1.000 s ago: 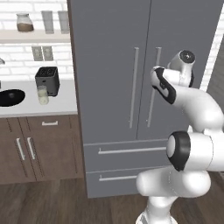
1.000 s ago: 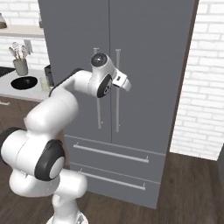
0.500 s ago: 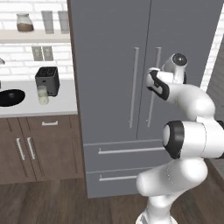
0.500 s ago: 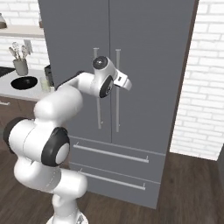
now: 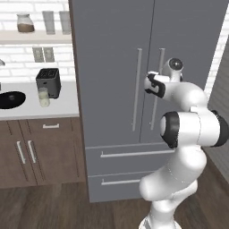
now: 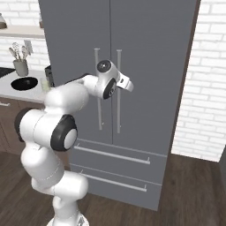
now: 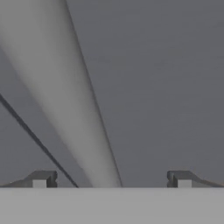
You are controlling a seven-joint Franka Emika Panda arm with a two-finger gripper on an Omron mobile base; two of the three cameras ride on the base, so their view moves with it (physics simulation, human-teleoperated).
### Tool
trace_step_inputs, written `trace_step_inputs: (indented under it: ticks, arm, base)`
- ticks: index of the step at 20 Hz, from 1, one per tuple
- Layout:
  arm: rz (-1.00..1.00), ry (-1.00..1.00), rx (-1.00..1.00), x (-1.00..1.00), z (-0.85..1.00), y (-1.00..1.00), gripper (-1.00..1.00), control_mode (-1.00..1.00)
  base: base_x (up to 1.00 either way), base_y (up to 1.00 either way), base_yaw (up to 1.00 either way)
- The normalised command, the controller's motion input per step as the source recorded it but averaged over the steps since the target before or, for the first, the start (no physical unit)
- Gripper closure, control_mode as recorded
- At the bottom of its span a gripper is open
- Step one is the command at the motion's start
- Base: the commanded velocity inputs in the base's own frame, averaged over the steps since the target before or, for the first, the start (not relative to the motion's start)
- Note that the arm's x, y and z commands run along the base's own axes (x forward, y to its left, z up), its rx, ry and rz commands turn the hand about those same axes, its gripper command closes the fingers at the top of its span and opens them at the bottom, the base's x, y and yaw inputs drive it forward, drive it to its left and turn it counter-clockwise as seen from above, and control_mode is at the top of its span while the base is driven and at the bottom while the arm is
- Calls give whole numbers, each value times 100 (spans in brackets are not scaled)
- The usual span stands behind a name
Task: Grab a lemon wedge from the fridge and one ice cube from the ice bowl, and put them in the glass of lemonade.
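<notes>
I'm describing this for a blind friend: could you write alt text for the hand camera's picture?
Seen close up from the robot's hand, the open gripper faces the grey fridge door, with a pale bar handle running diagonally between its two dark fingertips, nearer the left one and not yet gripped. A thin dark line, apparently the seam between the doors, crosses the lower left.

Kitchen corner with white brick walls and dark wood floor

A white brick wall (image 6: 207, 88) runs to the right, and more white brick backs the pale countertop (image 5: 62, 105) on the left. Brown wooden cabinets (image 5: 40, 150) with bar handles and a drawer sit below that counter. A wall shelf (image 5: 36, 37) above carries a jar and two grey glasses. The floor (image 6: 190, 194) is dark wood plank. Lighting is even and soft.
</notes>
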Motion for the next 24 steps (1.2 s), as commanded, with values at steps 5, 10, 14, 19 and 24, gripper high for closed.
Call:
trace_step_inputs:
  ticks: [5,10,14,19,24]
  arm:
    - [0,0,0,30,-16,0,-100,-100]
    - [0,0,0,19,-1,0,100,-100]
    - [0,1,0,2,0,0,100,-100]
    - [0,0,-2,1,-1,0,100,-100]
    - [-3,0,-2,-2,0,-34,100,-100]
  base:
    - [0,0,0]
    - [0,0,0]
    - [0,0,0]
    - [0,0,0]
    - [0,0,0]
